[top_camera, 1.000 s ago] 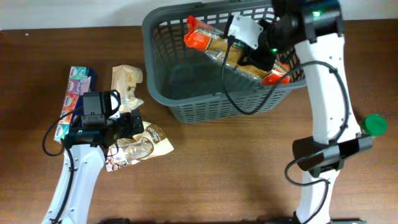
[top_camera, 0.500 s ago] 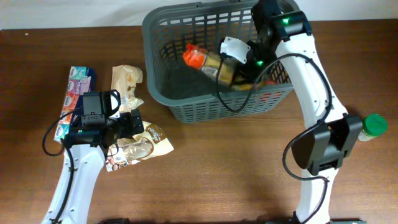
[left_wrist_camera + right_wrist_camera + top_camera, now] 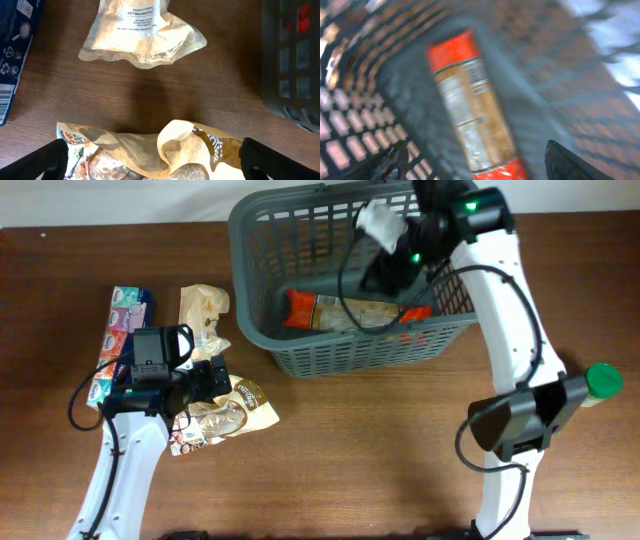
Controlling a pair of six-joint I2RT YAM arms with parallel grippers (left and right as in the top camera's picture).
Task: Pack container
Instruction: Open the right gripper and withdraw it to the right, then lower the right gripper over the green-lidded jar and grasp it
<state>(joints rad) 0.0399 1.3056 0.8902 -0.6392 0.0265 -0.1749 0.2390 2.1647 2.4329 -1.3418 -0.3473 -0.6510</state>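
Container with red-ended packet lying on its base; right pincer above it, left pincer outside it, both apart.

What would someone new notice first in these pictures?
The big grey basket at the back, with a red-ended packet lying flat inside and the right gripper open just above it. On the left, the left gripper hovers open over crinkly food pouches.
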